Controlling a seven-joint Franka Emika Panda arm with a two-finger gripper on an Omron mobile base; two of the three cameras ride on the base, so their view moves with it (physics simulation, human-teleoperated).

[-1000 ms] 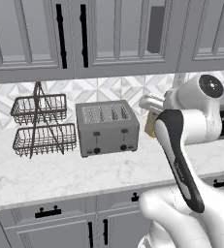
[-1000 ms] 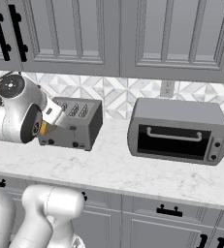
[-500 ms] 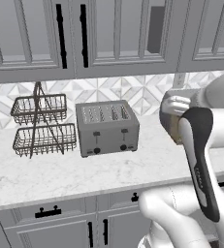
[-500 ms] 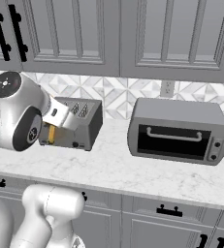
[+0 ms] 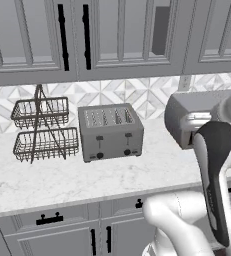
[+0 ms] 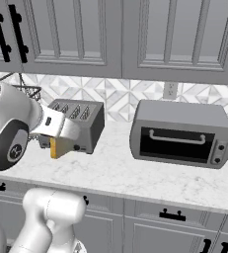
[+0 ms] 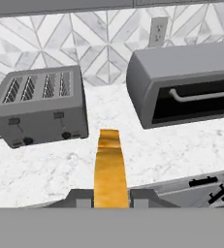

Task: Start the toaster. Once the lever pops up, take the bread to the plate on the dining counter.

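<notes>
The bread, a golden-yellow slice, stands edge-on between my fingertips. My gripper is shut on it, hanging in the air over the marble worktop. From the right, the bread hangs under my gripper, in front of the toaster and apart from it. The grey four-slot toaster stands against the backsplash with both small levers high on its front; the toaster shows dark slots. The plate and the dining counter are out of view.
A larger grey toaster oven stands right of the toaster on the worktop. A two-tier wire basket rack sits to the toaster's left. Grey wall cabinets hang overhead.
My arm has swung right and pulled back from the toaster, carrying the bread lower and nearer the worktop's front. The toaster and the oven have not moved.
</notes>
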